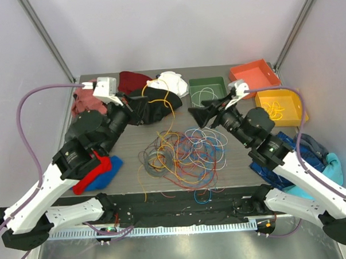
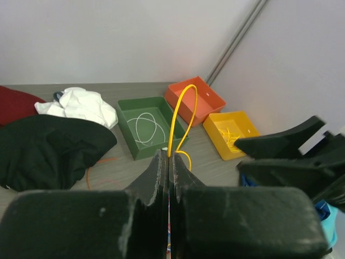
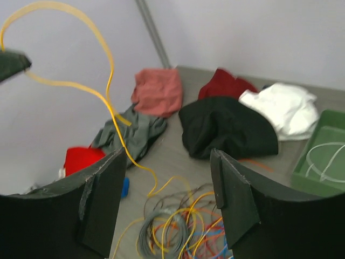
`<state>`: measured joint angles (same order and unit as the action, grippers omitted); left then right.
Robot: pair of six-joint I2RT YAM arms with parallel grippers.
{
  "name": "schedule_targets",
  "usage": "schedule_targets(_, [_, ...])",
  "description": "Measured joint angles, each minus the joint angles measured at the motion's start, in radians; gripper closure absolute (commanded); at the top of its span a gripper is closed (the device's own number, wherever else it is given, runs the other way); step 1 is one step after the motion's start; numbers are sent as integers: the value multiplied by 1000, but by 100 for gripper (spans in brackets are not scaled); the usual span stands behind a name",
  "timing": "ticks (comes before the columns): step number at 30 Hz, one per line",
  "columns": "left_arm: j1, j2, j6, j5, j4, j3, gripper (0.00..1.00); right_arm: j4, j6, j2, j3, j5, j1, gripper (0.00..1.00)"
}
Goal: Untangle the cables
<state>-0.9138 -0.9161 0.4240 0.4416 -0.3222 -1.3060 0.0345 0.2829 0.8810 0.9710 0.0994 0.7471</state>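
Both arms reach inward over the table (image 1: pixel 127 142), wrists raised. The left gripper (image 2: pixel 168 159) is clenched on 1 yellow cable (image 2: pixel 181 110), which overhead stands out against black cloth (image 1: pixel 143 110). The right gripper (image 3: pixel 166 178) stands released, holding nothing. Overhead, the cables (image 1: pixel 182 152) lie mid-table, thin glossy loops heaped together.

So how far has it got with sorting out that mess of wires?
Early days, I'd say. Done: one white cable lies in the green bin and a few yellow cables in the yellow bin. In hand: the left gripper is shut on a yellow cable, partly lifted; the right gripper is open and holds nothing. Left: the big tangle of cables mid-table.
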Motion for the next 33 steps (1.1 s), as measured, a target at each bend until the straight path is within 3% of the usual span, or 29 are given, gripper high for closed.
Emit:
schedule_targets(9, [0, -160, 6, -50, -19, -149, 100, 99, 92, 35, -208, -140, 67, 26])
schedule_targets(19, [0, -236, 11, -117, -11, -276, 100, 265, 114, 89, -233, -101, 85, 30])
schedule_targets(21, [0, -236, 13, -124, -11, -280, 100, 312, 114, 102, -247, -54, 85, 35])
schedule_targets(25, [0, -233, 14, -128, -12, -282, 100, 378, 114, 154, -261, -3, 85, 79])
schedule_targets(28, [0, -226, 14, -128, -14, -282, 100, 414, 122, 204, -266, 34, 85, 96])
schedule_targets(33, [0, -181, 6, -109, -33, -275, 100, 404, 132, 208, -281, 128, 85, 99])
